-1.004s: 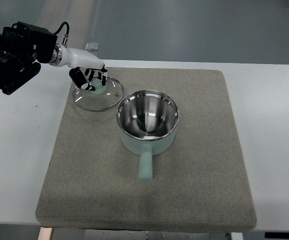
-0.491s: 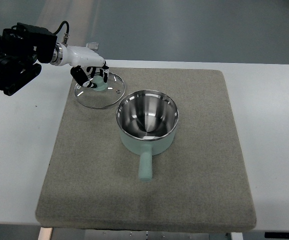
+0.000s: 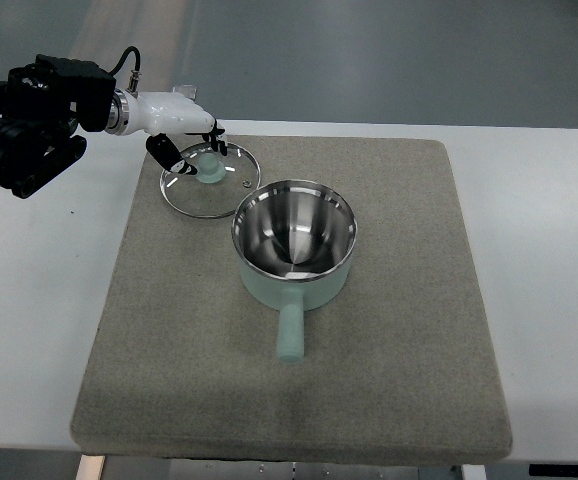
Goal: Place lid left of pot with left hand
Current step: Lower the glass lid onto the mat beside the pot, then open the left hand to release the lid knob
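A glass lid (image 3: 210, 183) with a steel rim and a pale green knob is at the back left of the grey mat (image 3: 399, 350), just left and behind the pot's rim. My left hand (image 3: 191, 143) comes in from the picture's left, its fingers opening to let go of the knob. I cannot tell whether the lid rests on the mat or hangs just above it. The mint green pot (image 3: 295, 245) with a steel inside stands open at the mat's middle, its handle (image 3: 290, 333) pointing toward the near edge. My right arm does not show.
The grey mat lies on a white table (image 3: 549, 250). My black left forearm (image 3: 24, 120) with a cable reaches over the table's back left corner. A small metal piece (image 3: 184, 92) sits at the table's far edge behind the hand.
My left hand has carried the lid a little to the right and toward the back, closer to the pot's rim. The pot has not moved.
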